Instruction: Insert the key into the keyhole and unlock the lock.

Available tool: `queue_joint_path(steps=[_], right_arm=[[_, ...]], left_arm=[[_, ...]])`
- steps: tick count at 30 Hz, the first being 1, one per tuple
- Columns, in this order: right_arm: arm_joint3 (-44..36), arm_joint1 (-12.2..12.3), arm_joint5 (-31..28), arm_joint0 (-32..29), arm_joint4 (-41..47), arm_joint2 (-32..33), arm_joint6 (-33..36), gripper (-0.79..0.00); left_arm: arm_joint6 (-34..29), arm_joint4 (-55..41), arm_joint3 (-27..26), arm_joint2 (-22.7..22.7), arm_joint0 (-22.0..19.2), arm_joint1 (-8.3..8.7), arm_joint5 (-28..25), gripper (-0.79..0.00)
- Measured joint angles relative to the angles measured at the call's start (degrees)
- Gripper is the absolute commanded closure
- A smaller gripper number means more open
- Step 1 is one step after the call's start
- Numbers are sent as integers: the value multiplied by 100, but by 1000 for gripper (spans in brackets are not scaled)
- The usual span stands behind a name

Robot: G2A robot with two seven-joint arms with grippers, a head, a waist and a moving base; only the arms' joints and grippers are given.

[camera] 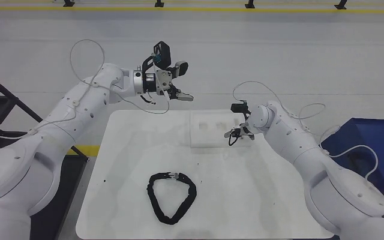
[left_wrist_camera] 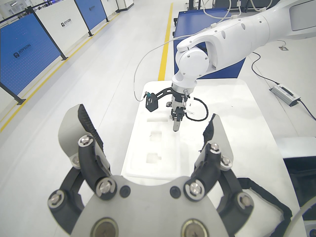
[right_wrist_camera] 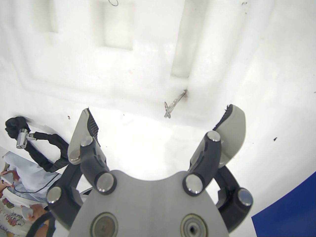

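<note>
A small silver key (right_wrist_camera: 172, 104) sticks out of the side of the white foam block (camera: 207, 140), its tip wedged below a long slot. My right gripper (right_wrist_camera: 159, 118) hovers open just in front of the key, fingers (right_wrist_camera: 87, 124) either side of it and not touching; it sits at the block's right end (camera: 233, 135). The black fabric-covered chain lock (camera: 171, 198) lies in a loop at the table's front middle, its metal lock body (right_wrist_camera: 21, 138) facing the block. My left gripper (left_wrist_camera: 148, 129) hangs open and holds nothing, above the table's back edge (camera: 180, 93).
The foam block (left_wrist_camera: 153, 149) has several square recesses; a thin wire ring (right_wrist_camera: 113, 1) lies in one. A blue cart (camera: 360, 129) stands beyond the table's right side. The white table (camera: 258, 198) has bare room between the block and the chain.
</note>
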Motion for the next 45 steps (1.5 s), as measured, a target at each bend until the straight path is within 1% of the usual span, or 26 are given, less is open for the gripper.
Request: queue_joint_path(steps=[12,21,25,26,27,28,29,30,33,37,40,42,45], right_arm=[[-28,3,14,-17,-33,0,-36,-785],[-666,36,549,-49,-707,-64,228,-785],[-797,52,659,-119,-849,-34,282,-625],[-812,54,685,-135,-897,-29,301,-573],[-821,53,707,-144,-932,-24,313,-542],[-827,52,739,-151,-971,-21,320,-529],[-836,49,792,-159,-1029,-17,323,-422],[-845,47,828,-167,-1064,-11,323,-400],[-850,41,926,-192,-1155,26,281,-369],[-817,26,1067,-235,-1312,52,196,-351],[-790,4,1061,-266,-1372,83,137,-317],[-756,-13,1105,-279,-1440,103,31,-280],[-733,-49,1290,-309,-1595,104,-106,-283]], left_arm=[[0,0,0,0,0,0,0,-785],[0,0,0,0,0,0,0,-785],[0,0,0,0,0,0,0,-785],[0,0,0,0,0,0,0,-785],[0,0,0,0,0,0,0,-785],[0,0,0,0,0,0,0,-785],[0,0,0,0,0,0,0,-785],[0,0,0,0,0,0,0,-785],[0,0,0,0,0,0,0,-785],[0,0,0,0,0,0,0,-785],[0,0,0,0,0,0,0,-785],[0,0,0,0,0,0,0,-785],[0,0,0,0,0,0,0,-785]])
